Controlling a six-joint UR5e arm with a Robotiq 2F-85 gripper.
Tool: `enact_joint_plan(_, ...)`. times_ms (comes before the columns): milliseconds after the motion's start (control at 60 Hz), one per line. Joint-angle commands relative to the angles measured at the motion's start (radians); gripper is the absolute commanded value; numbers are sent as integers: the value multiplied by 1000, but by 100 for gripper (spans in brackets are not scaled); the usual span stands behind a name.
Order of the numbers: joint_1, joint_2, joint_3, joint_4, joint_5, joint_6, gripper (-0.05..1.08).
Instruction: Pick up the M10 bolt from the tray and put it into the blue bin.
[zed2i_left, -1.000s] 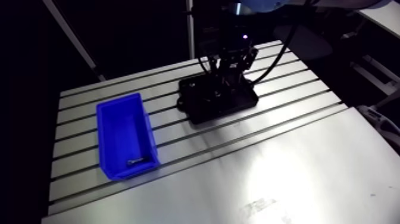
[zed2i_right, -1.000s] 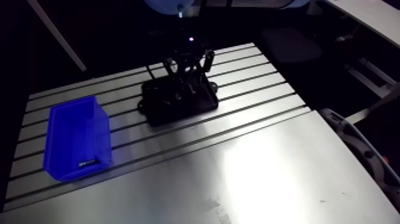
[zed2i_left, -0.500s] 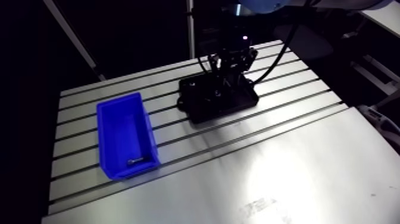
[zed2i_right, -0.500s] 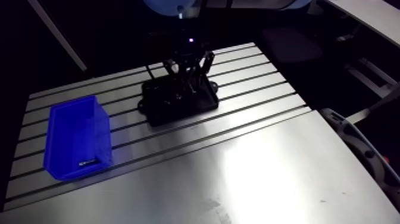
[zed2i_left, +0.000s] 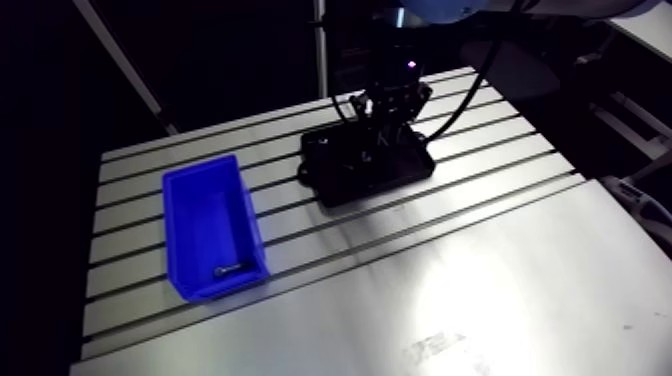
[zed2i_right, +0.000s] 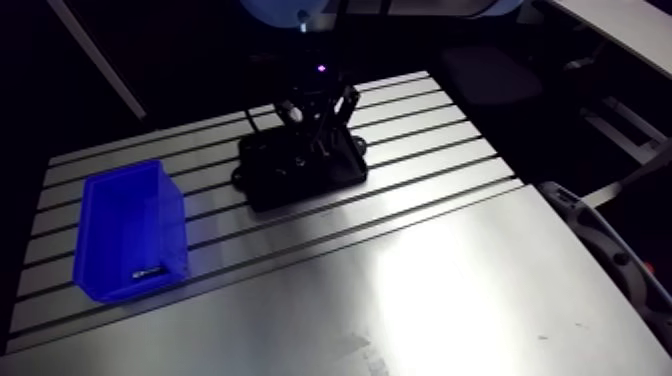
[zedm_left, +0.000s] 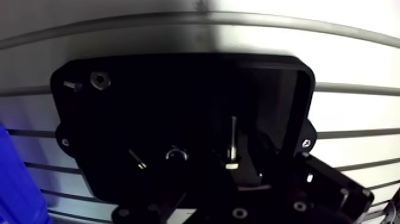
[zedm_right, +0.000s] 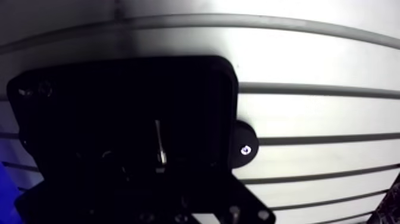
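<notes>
Black plastic tray (zedm_left: 178, 77) sits on the slotted aluminium table (zed2i_left: 450, 290), and the gripper (zed2i_left: 385, 140) hangs low over it, right down at the tray's mouth. In the wrist view a long slim bolt (zedm_left: 233, 140) lies on the tray floor just ahead of the gripper, its shank pointing away and its head end nearest the tool. By its length this is probably the M10 bolt the task names. The gripper body is dark against the dark tray, so I cannot tell whether it is open or already clamped on the bolt.

Other hardware shares the tray: a hex nut (zedm_left: 100, 79) in the far corner, a short screw (zedm_left: 137, 159) and a small ring (zedm_left: 177, 154) beside the gripper.

The blue bin (zed2i_left: 252, 225) stands well apart from the tray, off to one side on the same table. A small pale mark (zed2i_left: 230, 268) shows at its near end; what it is cannot be made out.

Judging from this, the task is at its early stage: the approach is made and the bolt is not yet lifted out. The grasp itself, the lift, the carry across to the bin and the release all appear to be left.
</notes>
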Motion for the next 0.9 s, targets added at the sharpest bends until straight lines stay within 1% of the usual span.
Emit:
enact_joint_plan(17, 1, 1, 3, 0, -2, -1, 59)
enact_joint_plan(133, 1, 1, 3, 0, -2, -1, 63)
enact_joint_plan(333, 1, 1, 3, 0, -2, -1, 64)
enact_joint_plan(383, 1, 1, 3, 0, -2, -2, 66)
enact_joint_plan(533, 1, 1, 2, 0, -2, -2, 68)
enact_joint_plan(633, 1, 1, 2, 0, -2, -2, 71)
enact_joint_plan(900, 2, 2, 3, 0, -2, -5, 72)
